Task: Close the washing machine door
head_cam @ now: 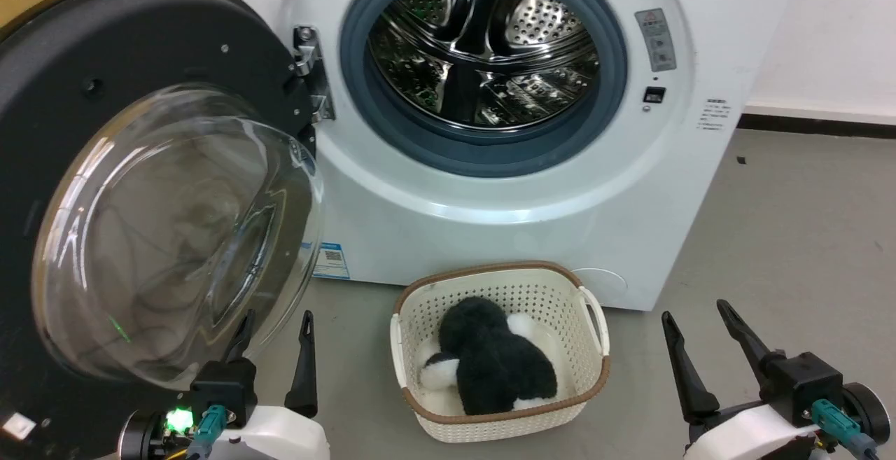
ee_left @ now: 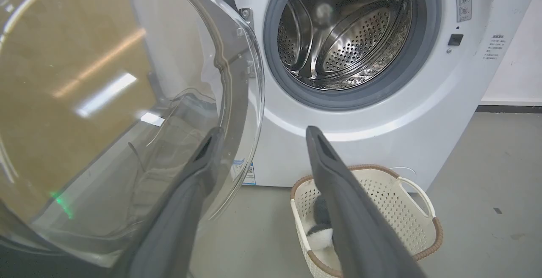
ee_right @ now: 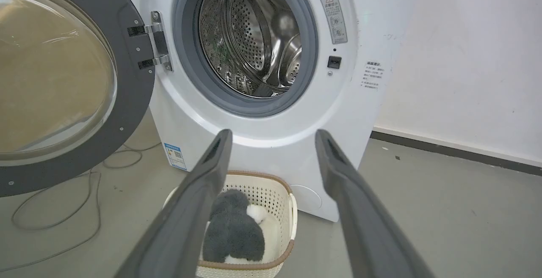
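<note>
At the washer's (head_cam: 532, 222) corner, a blue-white sticker (head_cam: 330, 260), unreadable; door (head_cam: 140, 47) open; my left claw (head_cam: 278, 316) and right claw (head_cam: 693, 310) gape empty.

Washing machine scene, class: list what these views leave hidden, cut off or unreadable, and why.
- Head view: washing machine door cut off by left and bottom edges; left gripper covers its lower rim.
- Left wrist view: that gripper's finger hides most of the plush toy in the basket.
- All views: warning label on the washing machine, print too small.
</note>
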